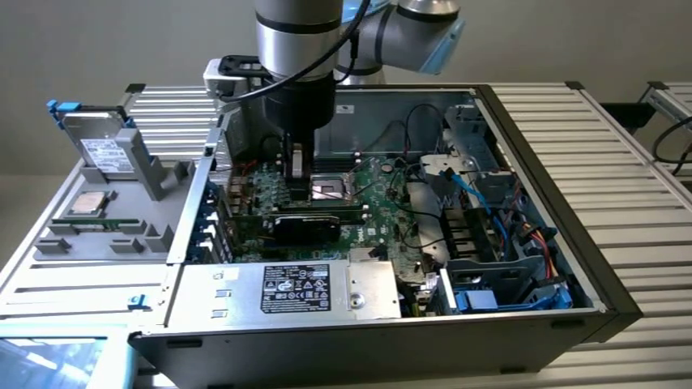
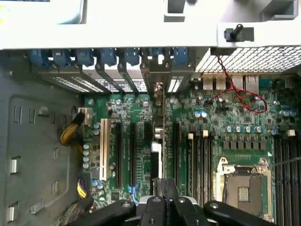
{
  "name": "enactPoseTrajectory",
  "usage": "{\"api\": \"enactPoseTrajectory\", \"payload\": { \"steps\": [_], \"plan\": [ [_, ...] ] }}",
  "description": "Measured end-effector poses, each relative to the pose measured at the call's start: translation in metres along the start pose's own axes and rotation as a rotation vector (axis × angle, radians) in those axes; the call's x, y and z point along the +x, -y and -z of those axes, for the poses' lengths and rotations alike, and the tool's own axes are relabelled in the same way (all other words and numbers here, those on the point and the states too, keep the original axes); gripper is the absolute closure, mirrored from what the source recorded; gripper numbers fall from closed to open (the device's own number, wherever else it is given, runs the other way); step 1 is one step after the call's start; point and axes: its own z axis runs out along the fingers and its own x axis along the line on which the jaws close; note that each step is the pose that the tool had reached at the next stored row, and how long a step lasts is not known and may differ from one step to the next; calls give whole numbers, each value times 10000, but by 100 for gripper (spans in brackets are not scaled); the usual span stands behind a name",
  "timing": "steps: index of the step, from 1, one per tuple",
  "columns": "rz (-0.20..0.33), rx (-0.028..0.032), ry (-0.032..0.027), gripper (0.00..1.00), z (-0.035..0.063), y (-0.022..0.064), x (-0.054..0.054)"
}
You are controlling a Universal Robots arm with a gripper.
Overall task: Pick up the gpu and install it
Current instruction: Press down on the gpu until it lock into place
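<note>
I see the arm reaching down into the open computer case point(image 1: 605, 267), gripper point(image 1: 295, 166) low over the motherboard point(image 1: 373, 198). In the exterior view the fingers look pressed together, and I can't see there that they pinch anything. The gpu point(image 1: 306, 222) sits upright on the board at about 6 o'clock from the gripper in the exterior view, black cooler facing the camera, standing along the expansion slots, just apart from the fingertips. In the wrist view the gripper point(image 2: 164, 190) is closed at the top edge of a thin card seen edge-on, the gpu point(image 2: 158, 136), running between the black slots toward the rear bracket openings; whether the fingers actually clamp it I can't tell. CPU socket point(image 1: 327, 190) is at 3 o'clock from the gripper in the exterior view, touching nothing. Power supply point(image 1: 292, 290) with black label is at 6 o'clock of the case. Outside, at 9 o'clock, a grey fixture tray point(image 1: 108, 231) holds a hard drive point(image 1: 103, 146) standing upright.
</note>
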Motion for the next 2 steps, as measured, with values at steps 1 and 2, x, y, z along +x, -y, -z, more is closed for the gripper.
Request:
{"api": "enactPoseTrajectory", "payload": {
  "steps": [1,2],
  "plan": [
    [0,-1,-1,88,0,0,0],
    [0,0,-1,88,0,0,0]
  ]
}}
